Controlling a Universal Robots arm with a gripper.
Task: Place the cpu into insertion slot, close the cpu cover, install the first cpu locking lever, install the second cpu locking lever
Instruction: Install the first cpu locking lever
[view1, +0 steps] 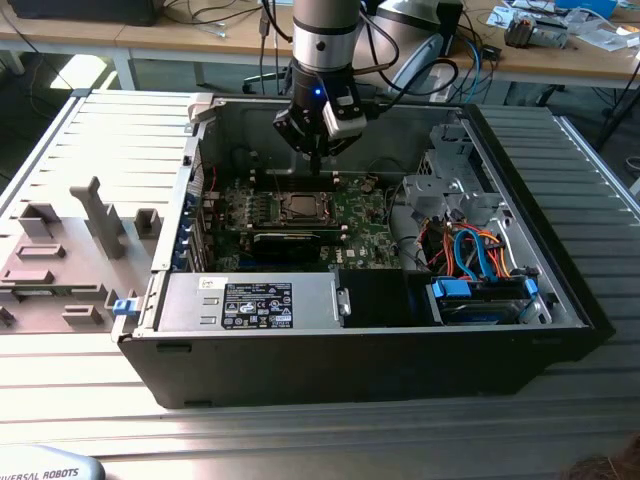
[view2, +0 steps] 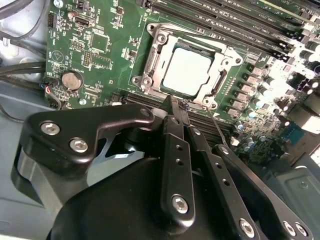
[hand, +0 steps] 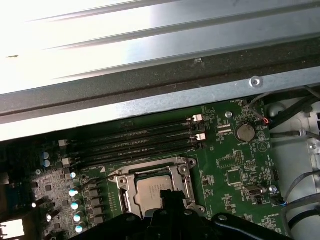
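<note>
Second wrist view: my fingers (view2: 176, 107) are pinched together, holding nothing, tips just beside the near edge of the cpu cover (view2: 218, 86), which lies down over the seated cpu (view2: 186, 71) straight ahead.

black gripper (view2: 176, 107), matte, with silver screw heads. just past its tips: silver-grey cpu (view2: 187, 71) top, pale and plain, framed by the silver cpu cover (view2: 218, 55). under both, green motherboard (view2: 97, 47) speckled with small silver and black parts. black memory slots (hand: 135, 142) in parallel stripes beyond the socket. silver coin cell (view2: 71, 80) off to one side. away from the gripper, orange and blue cables (view1: 478, 252); case (view1: 380, 360) black outside, grey inside.
</note>
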